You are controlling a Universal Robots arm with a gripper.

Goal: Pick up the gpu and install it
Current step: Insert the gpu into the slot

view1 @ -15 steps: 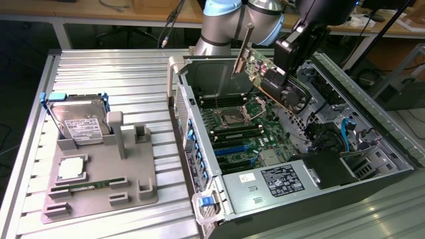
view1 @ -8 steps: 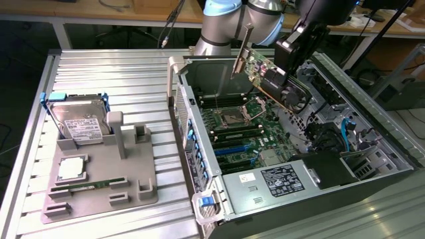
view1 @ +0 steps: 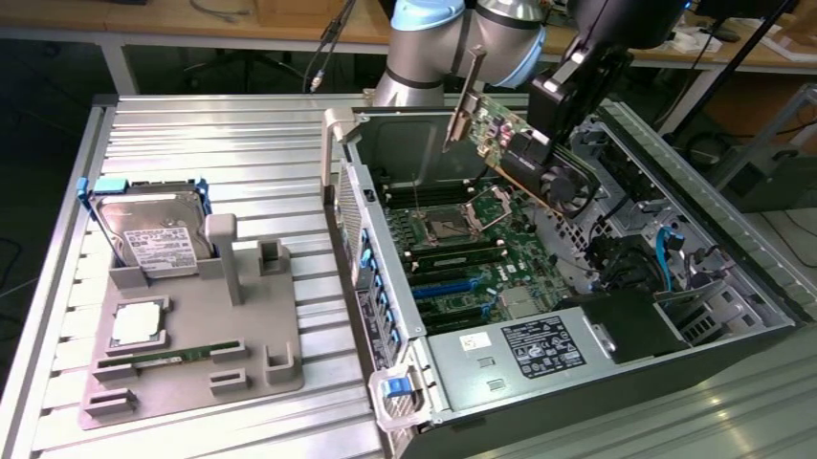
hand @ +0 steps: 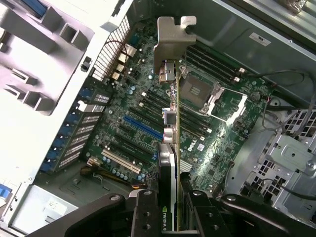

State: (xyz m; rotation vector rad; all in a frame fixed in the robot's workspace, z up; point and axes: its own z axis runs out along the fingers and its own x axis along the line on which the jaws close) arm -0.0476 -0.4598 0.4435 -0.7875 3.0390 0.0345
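Note:
The gpu [view1: 511, 143] hangs tilted in the air above the open computer case [view1: 383, 316], its black round fan facing the exterior camera and its silver end bracket [view1: 468, 91] pointing up and back. My gripper [view1: 546, 134] is shut on the card from above. In the wrist view the gpu [hand: 170, 148] appears edge-on, with the bracket [hand: 173, 39] farthest from me and my gripper [hand: 170, 219] clamping its near end. Below it lies the green motherboard [hand: 128, 148] with a blue slot [hand: 143, 127] and the processor socket [hand: 207, 94]. The card is well clear of the board.
A grey holder [view1: 191, 354] on the slatted table at the exterior view's left carries a silver hard drive [view1: 147, 234] and a narrow green memory stick [view1: 166, 359]. Inside the case are a power supply [view1: 537, 349], drive cages [view1: 702, 306] and loose cables [view1: 671, 253].

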